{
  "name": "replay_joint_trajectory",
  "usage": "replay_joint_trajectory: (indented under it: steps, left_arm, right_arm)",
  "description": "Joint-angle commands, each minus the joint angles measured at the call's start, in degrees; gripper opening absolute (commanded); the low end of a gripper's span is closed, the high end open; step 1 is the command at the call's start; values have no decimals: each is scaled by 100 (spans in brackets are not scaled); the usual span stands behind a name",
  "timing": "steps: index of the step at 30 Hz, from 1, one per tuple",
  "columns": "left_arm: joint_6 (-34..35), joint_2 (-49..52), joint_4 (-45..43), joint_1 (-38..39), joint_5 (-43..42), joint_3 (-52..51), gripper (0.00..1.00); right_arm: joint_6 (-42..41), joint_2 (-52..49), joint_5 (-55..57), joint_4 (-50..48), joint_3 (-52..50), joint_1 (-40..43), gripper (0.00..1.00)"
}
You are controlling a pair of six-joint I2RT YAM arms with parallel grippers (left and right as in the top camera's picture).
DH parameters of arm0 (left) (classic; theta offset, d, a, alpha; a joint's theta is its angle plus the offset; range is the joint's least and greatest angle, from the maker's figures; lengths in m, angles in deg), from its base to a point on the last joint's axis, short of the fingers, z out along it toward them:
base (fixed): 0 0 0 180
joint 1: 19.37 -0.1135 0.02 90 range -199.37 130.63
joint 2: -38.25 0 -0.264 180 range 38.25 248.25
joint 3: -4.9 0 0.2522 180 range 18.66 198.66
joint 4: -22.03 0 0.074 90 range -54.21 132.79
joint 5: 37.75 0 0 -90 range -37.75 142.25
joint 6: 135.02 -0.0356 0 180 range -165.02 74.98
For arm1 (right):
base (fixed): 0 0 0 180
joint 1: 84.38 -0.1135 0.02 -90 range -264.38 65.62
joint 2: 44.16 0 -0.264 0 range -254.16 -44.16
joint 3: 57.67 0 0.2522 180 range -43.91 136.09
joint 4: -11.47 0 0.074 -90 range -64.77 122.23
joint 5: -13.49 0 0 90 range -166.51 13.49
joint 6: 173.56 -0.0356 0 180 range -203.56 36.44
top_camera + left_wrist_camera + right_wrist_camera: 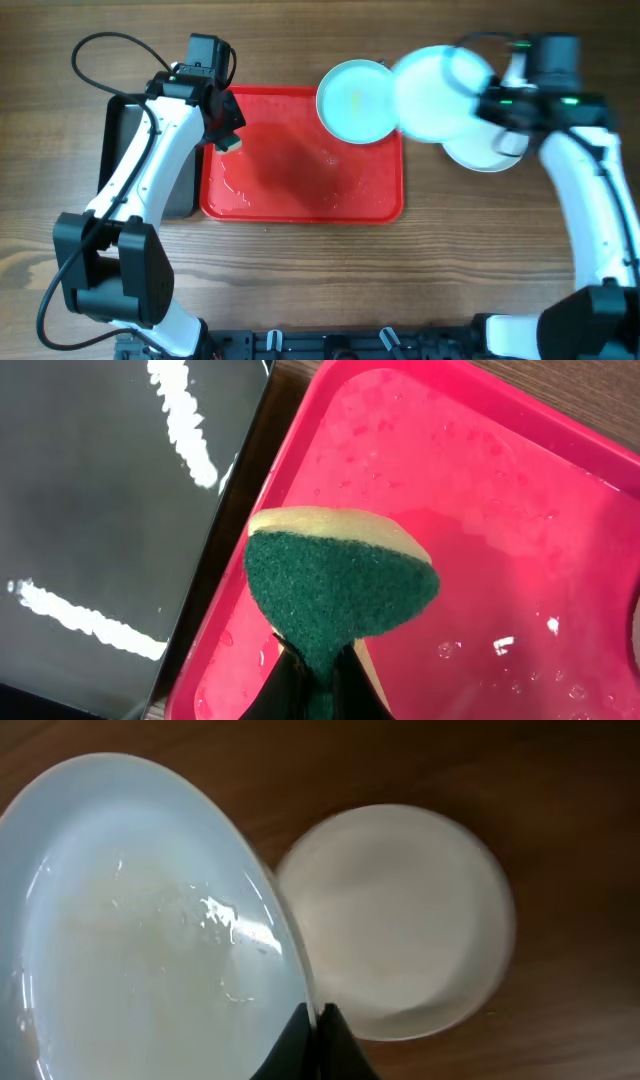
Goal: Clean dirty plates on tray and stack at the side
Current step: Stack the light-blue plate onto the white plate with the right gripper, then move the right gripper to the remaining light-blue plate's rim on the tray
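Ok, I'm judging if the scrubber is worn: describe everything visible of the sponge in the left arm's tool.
The yellow foam sponge with a dark green scouring face looks fuzzy and intact. The left tool pinches its lower end, folding it so it fans out beyond the grip. It sits over the left edge of the wet red plastic tray, beside the glossy black tray; whether it touches the red tray cannot be told.

Narrow tray [178, 190] left of tray [300, 180], plate [355, 102] on its far-right corner.
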Motion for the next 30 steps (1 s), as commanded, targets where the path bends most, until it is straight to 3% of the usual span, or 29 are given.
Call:
replay_joint_trajectory:
  steps: [1,5,10,13,17,21,26,30]
  left_arm:
    - [98,37,-15,-31,-46,-44,4]
    - [98,37,-15,-31,-46,-44,4]
    - [98,37,-17,-31,-46,-44,4]
    - [98,37,-17,-31,-46,-44,4]
    - [101,37,-17,-31,-48,-44,4]
    - [98,37,-17,-31,-48,-44,4]
    - [101,37,-17,-31,-48,-44,4]
    - [98,37,-15,-31,-46,-44,4]
  right_arm:
    - [52,-341,-188,-382,-505,1097,4]
    - [-136,-737,-188,-896,-892,1674,4]
    - [-92,-1314,-221,-1270,-994,1805,5]
    - [175,-1438,-1513,-1735,-986,1746,42]
    - [487,-1429,-2074,-1703,-634,1287,51]
    - [328,-1429,-1814,-1567,-203,293,52]
    - [-1506,-1569,-636,-1943,-175,-1054,33]
    - [-2177,-2035,-87,-2175,-175,-1650,29]
